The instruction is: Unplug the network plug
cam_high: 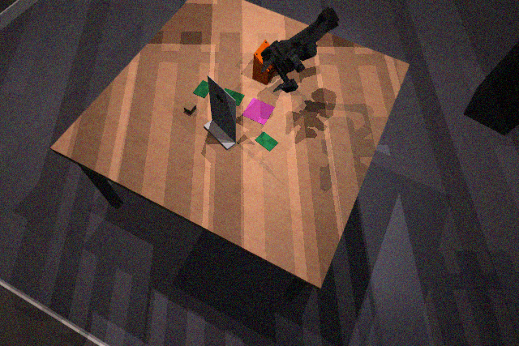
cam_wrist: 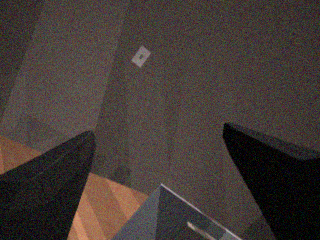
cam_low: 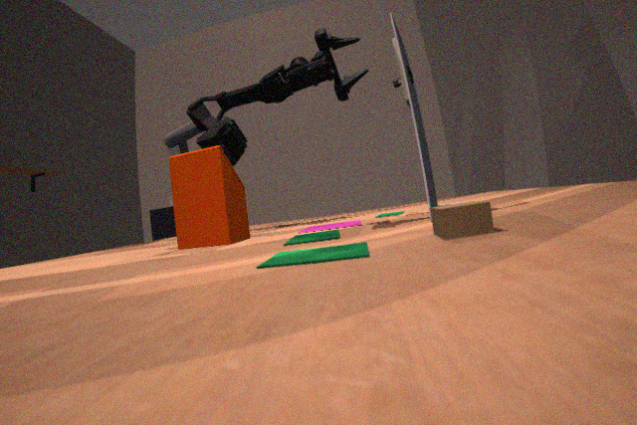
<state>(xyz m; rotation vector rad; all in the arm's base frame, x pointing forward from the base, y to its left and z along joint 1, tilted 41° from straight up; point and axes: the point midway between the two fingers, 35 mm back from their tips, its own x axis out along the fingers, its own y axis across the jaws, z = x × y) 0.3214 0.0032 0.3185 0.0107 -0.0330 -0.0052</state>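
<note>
The upright panel [cam_high: 224,113] [cam_low: 420,137] [cam_wrist: 175,215] stands on a thin, flat plate, seen from behind in the top view, nearly edge-on in the exterior view, and by one corner in the wrist view. A small dark piece [cam_low: 396,82], probably the plug, sticks out from its robot-facing side; its tab is too small to tell. My gripper [cam_high: 268,79] [cam_low: 362,55] [cam_wrist: 160,133] is open and empty, raised in front of the panel's upper part with a gap to it. The wrist view shows no plug between the fingers. A magenta square [cam_high: 259,111] [cam_low: 331,227] lies on the table between robot and panel.
Green patches [cam_high: 266,141] [cam_low: 316,256] lie around the magenta square. An orange block [cam_low: 200,199] stands at my arm's base. A small separate block [cam_high: 219,134] [cam_low: 463,220] sits beside the panel. A small dark V-shaped thing [cam_high: 190,110] shows beyond the panel.
</note>
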